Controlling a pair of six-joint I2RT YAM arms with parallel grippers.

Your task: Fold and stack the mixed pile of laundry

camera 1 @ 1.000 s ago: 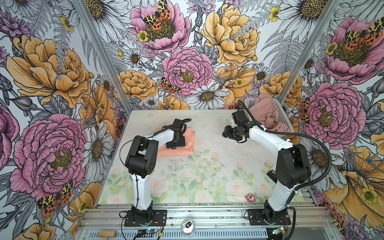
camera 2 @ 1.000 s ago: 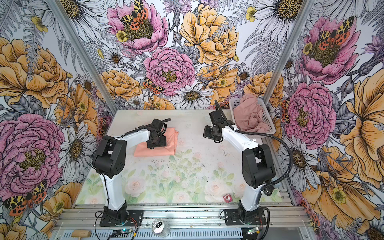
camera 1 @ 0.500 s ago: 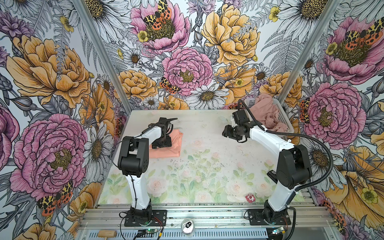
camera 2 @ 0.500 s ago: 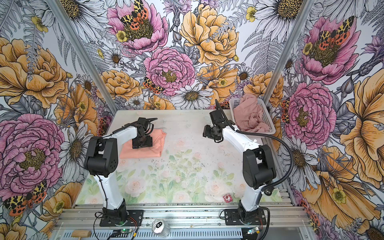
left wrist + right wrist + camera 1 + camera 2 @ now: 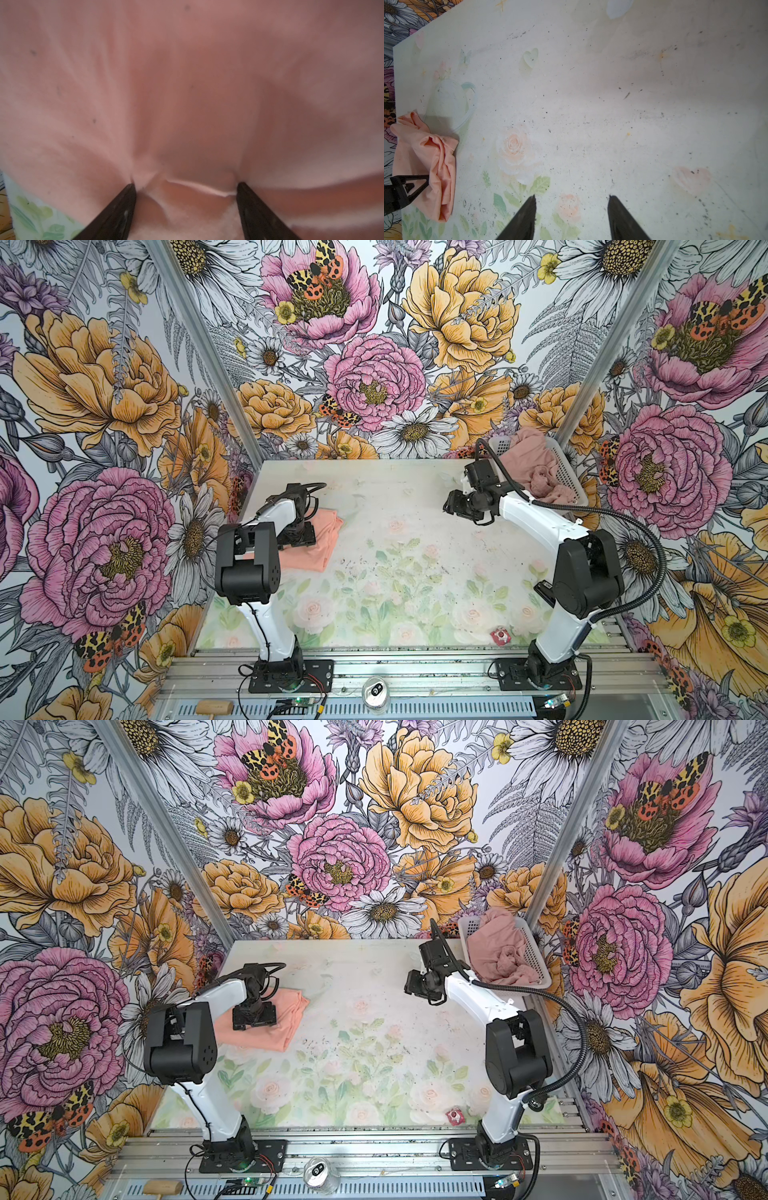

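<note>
- Altogether two garments show, lying well apart.
- One peach-orange T-shirt (image 5: 322,541) lies bunched and partly folded on the table (image 5: 395,506), at about 9 o'clock in both top views.
- One dusty-pink garment (image 5: 530,470) is heaped in the single white perforated basket (image 5: 568,475), at about 1 o'clock on the table.
- Two arms are in view, one gripper on each.
- The left gripper (image 5: 185,187) is down on the T-shirt. Its two fingers (image 5: 122,207) stand wide apart, tips pressed into the cloth, with a wrinkle of fabric between them but nothing pinched.
- The right gripper (image 5: 572,199) hangs above bare table at about 2 o'clock, just beside the basket. Its two fingers are parted about halfway and hold nothing.
- One small red object (image 5: 500,635) lies at about 5 o'clock near the table's front edge; it is too small to identify.
- One drink can (image 5: 375,691) stands on the metal rail at 6 o'clock.
- One wooden mallet (image 5: 214,707) lies at about 7 o'clock.
</note>
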